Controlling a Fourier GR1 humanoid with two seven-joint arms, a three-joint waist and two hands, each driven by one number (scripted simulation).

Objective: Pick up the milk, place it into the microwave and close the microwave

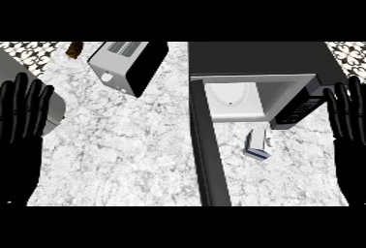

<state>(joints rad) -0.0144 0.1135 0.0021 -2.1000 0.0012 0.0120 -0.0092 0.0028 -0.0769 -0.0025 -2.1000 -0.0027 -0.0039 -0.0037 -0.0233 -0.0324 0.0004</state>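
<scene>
A small white and blue milk carton (pixel 258 144) lies on the marble counter (pixel 129 155) just in front of the microwave's (pixel 257 60) open cavity (pixel 235 100). The microwave door (pixel 208 150) stands swung out toward me, a dark strip left of the carton. My right hand (pixel 348 121) is open, fingers up, at the right edge, to the right of the carton and apart from it. At the left edge my left hand (pixel 22 121) is open, fingers up, far from the carton.
A silver and black toaster (pixel 127 65) stands at the back left of the counter. A small brown object (pixel 74 49) lies to the left of it near the patterned wall. The microwave's dark keypad panel (pixel 298 109) sits right of the cavity.
</scene>
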